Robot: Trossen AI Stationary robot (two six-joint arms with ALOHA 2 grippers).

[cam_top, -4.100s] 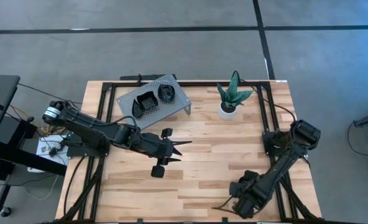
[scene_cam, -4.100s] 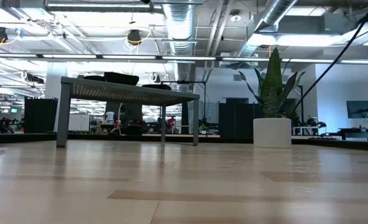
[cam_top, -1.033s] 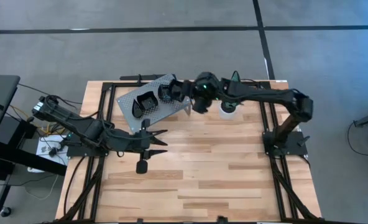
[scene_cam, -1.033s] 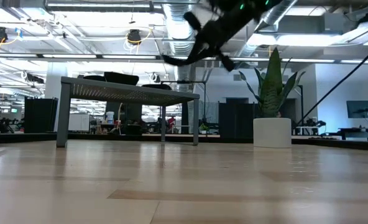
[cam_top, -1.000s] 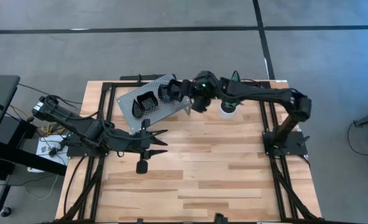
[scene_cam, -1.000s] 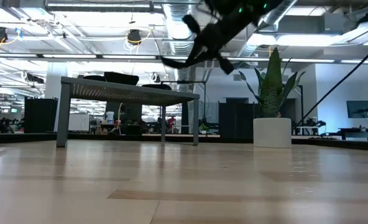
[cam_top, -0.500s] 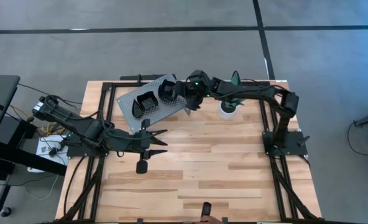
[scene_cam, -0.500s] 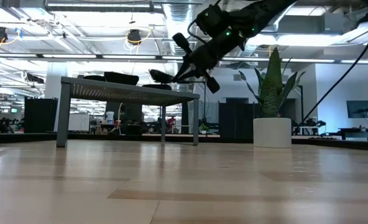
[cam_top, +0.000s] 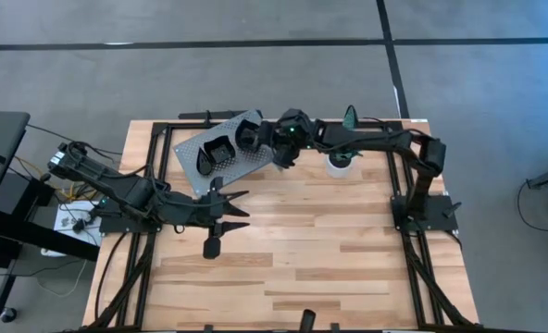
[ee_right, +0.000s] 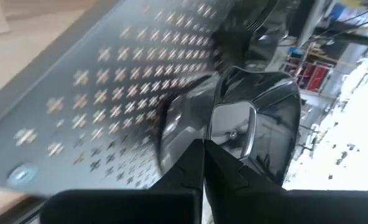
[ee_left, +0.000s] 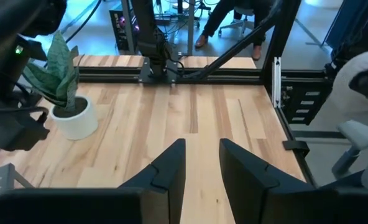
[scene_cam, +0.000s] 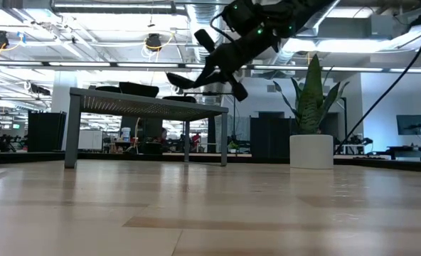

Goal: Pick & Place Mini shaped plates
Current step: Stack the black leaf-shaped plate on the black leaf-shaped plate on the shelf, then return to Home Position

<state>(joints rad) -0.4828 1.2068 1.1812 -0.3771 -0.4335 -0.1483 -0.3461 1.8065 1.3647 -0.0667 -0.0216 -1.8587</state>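
Note:
Glossy black mini plates sit on the grey perforated stand [cam_top: 267, 154] at the table's far side; one pile [cam_top: 217, 153] is on its left part. My right gripper [cam_top: 258, 136] reaches from the right over the stand and is shut on one black plate [ee_right: 258, 112], which also shows in the low view [scene_cam: 178, 80] a little above the stand top. Another dark plate [ee_right: 174, 127] lies blurred on the stand beneath it. My left gripper [cam_top: 241, 209] is open and empty, over the table's left middle. My right gripper pinches the plate's rim [ee_right: 216, 138] between its two fingers, at the edge nearest the gripper. The fingers come slanting down from the table's right. The plate sticks out beyond the fingertips, roughly level, lifted clear of the stand top [scene_cam: 146, 103].
A green spiky plant in a white pot [cam_top: 344, 148] stands just right of the stand, under my right arm; it also shows in the left wrist view [ee_left: 69, 106]. Bare wooden table [cam_top: 330, 250] spreads over the near half.
My right gripper has moved a long way from the table's near right to over the stand, dipped down to the plates there, then risen again with a black plate in its fingers, lifted clear of the stand.

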